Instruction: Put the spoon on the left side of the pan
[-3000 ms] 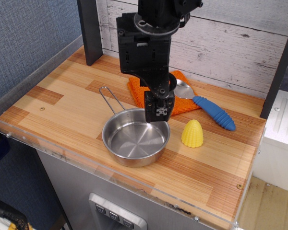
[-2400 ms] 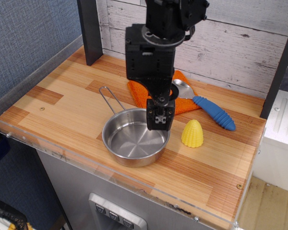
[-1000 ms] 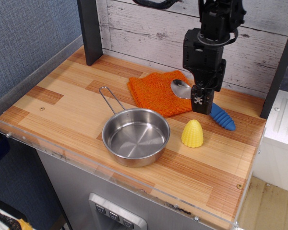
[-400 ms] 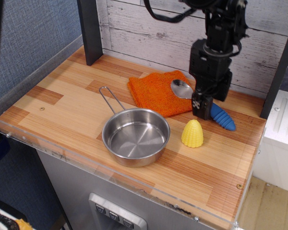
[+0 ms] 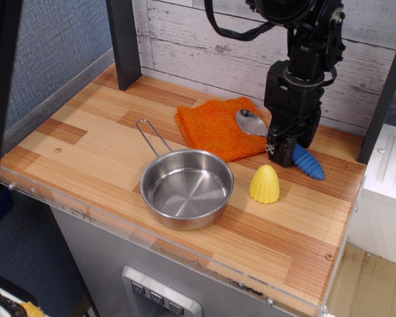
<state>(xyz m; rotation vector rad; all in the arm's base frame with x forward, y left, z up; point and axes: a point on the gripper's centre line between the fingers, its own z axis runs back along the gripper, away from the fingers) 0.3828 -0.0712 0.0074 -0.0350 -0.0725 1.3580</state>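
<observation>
The spoon lies at the back right of the table, its shiny metal bowl point(image 5: 251, 123) resting on the orange cloth point(image 5: 219, 129) and its ribbed blue handle point(image 5: 309, 164) pointing right and toward the front. My gripper point(image 5: 281, 154) hangs low over the near part of the handle, covering it; I cannot tell whether the jaws are closed on it. The steel pan point(image 5: 187, 187) sits front and centre, empty, its wire loop handle point(image 5: 151, 135) pointing to the back left.
A yellow ribbed corn-shaped cone point(image 5: 264, 183) stands just right of the pan, in front of the gripper. A dark post point(image 5: 122, 39) rises at the back left. A wooden plank wall runs behind, and a clear rim point(image 5: 152, 232) lines the table's front.
The gripper left its place over the pan's back rim, travelled right to the spoon handle, and has sunk lower over it. Spoon, pan and cone have not moved.
</observation>
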